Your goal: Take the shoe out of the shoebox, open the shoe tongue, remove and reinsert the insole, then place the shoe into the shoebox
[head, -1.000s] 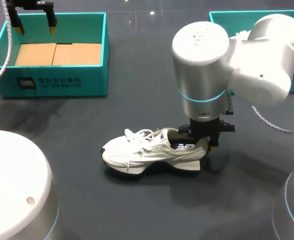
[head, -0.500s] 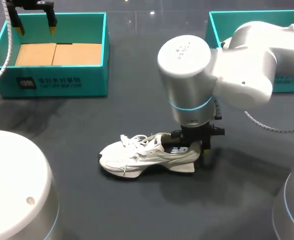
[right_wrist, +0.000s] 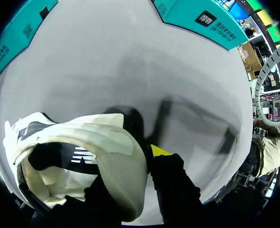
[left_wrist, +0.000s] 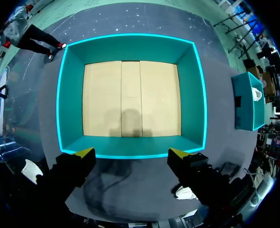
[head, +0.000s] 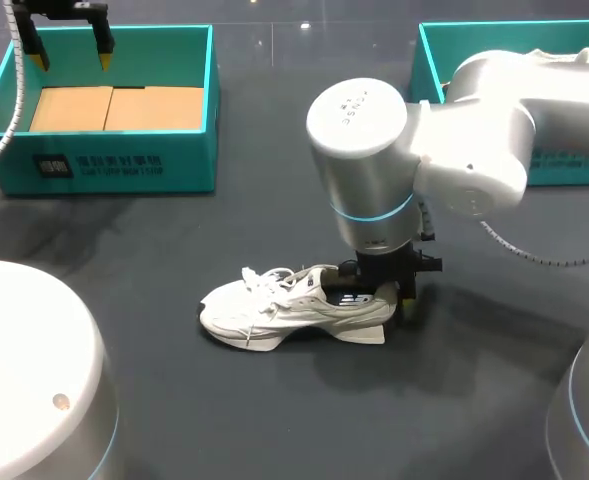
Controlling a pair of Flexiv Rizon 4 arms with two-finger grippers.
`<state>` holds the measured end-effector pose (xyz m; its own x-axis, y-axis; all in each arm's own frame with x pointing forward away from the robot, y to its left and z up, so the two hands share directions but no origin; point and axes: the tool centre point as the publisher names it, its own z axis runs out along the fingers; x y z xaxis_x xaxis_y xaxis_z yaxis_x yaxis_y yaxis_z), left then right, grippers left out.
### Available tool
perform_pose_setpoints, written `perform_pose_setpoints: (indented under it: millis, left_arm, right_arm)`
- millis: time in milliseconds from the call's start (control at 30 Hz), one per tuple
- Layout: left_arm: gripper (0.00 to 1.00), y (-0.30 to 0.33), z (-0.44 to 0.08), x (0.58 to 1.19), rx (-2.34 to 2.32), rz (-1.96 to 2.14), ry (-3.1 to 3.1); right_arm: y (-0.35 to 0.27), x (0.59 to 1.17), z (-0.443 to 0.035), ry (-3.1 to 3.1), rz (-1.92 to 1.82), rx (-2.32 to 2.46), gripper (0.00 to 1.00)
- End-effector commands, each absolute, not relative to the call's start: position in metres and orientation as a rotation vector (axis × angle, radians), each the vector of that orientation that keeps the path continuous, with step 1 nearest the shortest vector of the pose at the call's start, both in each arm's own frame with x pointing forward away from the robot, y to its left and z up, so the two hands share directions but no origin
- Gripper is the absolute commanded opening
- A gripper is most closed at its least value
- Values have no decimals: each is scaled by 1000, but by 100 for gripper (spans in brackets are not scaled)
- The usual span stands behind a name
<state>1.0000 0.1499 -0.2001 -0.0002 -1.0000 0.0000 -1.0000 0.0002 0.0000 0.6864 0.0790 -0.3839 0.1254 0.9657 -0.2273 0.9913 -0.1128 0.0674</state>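
Clamping the heel wall of the shoe [head: 274, 312], the right gripper [head: 384, 297] stands vertical over the table [head: 154, 260]. One finger sits inside the heel opening. The other, with its yellow fingertip [right_wrist: 159, 151] showing, presses the outer back of the heel. The shoe is white and rests upright on its sole. It extends away from this gripper, with the toe at the far end and loose laces over the tongue. In the right wrist view the heel collar lies directly between the fingers, and the dark printed insole [right_wrist: 68, 159] shows just beside the inner finger.

The left gripper [head: 70, 45] hangs over one edge of the teal shoebox [head: 124, 165], fingers spread, nothing between them. The shoebox's tan floor lies ahead of its fingertips [left_wrist: 85, 153]. The shoe is well apart from this gripper. A second teal box [head: 574, 165] lies beyond the right arm.
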Motion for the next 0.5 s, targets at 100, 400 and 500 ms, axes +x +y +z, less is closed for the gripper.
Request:
perform_pose_setpoints:
  millis: [100,400,500]
  left_arm:
    - [100,150,-200,1000,2221,0,-2222]
    - [100,150,-200,1000,2221,0,-2222]
    - [100,150,-200,1000,2221,0,-2222]
  right_arm:
    - [79,686,-390,1953,-185,2201,0]
    - [79,686,-370,1977,-140,2226,100]
    - [77,686,-360,1991,-112,2245,100]
